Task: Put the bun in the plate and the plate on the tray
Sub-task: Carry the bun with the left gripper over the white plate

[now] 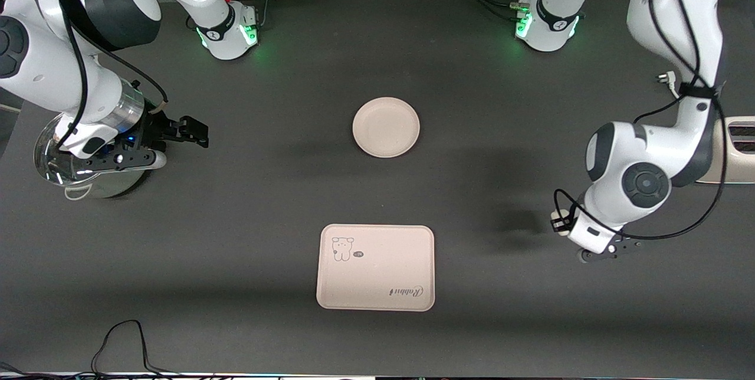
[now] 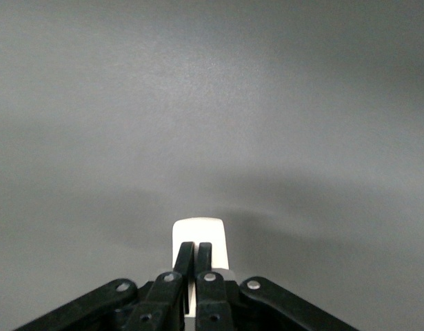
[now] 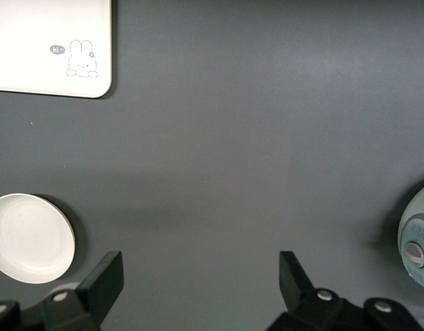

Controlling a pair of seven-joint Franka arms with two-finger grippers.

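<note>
The round cream plate lies mid-table, nearer the robots than the cream tray with its animal drawing and "Rabbit" lettering. My left gripper hangs over bare table toward the left arm's end, level with the tray. In the left wrist view its fingers stand almost together, pinching the small white bun, which also shows at the fingertips in the front view. My right gripper is open and empty over the right arm's end. The right wrist view shows the plate and tray.
A pale pot with a glass lid sits under the right wrist. A cream appliance stands at the left arm's end of the table. A pale green device shows in the right wrist view. A black cable lies at the front edge.
</note>
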